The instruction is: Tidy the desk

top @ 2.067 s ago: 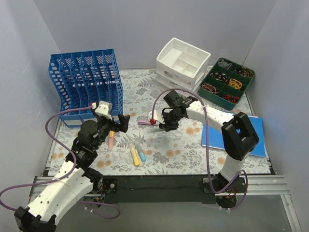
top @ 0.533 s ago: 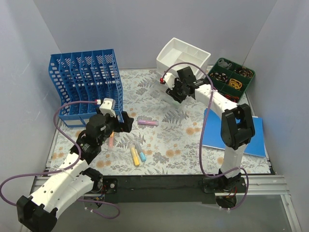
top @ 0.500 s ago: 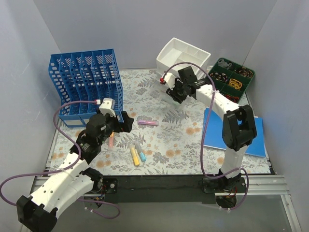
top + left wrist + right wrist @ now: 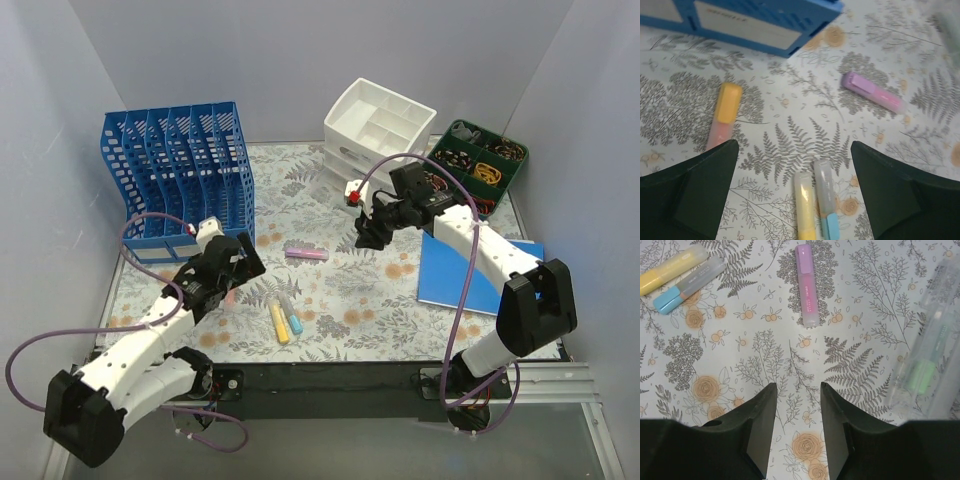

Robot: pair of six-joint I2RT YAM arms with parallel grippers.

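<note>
The desk (image 4: 300, 195) has a pale fern-and-flower print. A purple-pink highlighter (image 4: 306, 253) lies at its middle. It also shows in the left wrist view (image 4: 872, 92) and in the right wrist view (image 4: 807, 285). A yellow highlighter (image 4: 279, 323) and a blue one (image 4: 291, 316) lie side by side nearer the front. An orange-capped pink highlighter (image 4: 230, 290) lies to their left. My left gripper (image 4: 247, 262) (image 4: 794, 150) is wide open and empty above the orange-capped pink highlighter. My right gripper (image 4: 368, 236) (image 4: 797, 387) is open and empty, right of the purple-pink highlighter.
A blue file rack (image 4: 178, 175) stands at the back left. A white drawer organiser (image 4: 378, 130) stands at the back middle. A green compartment tray (image 4: 472, 170) with small items is at the back right. A blue notebook (image 4: 480, 278) lies on the right.
My right gripper has moved up from the desk's middle. My left gripper has shifted a little lower and toward the front.
</note>
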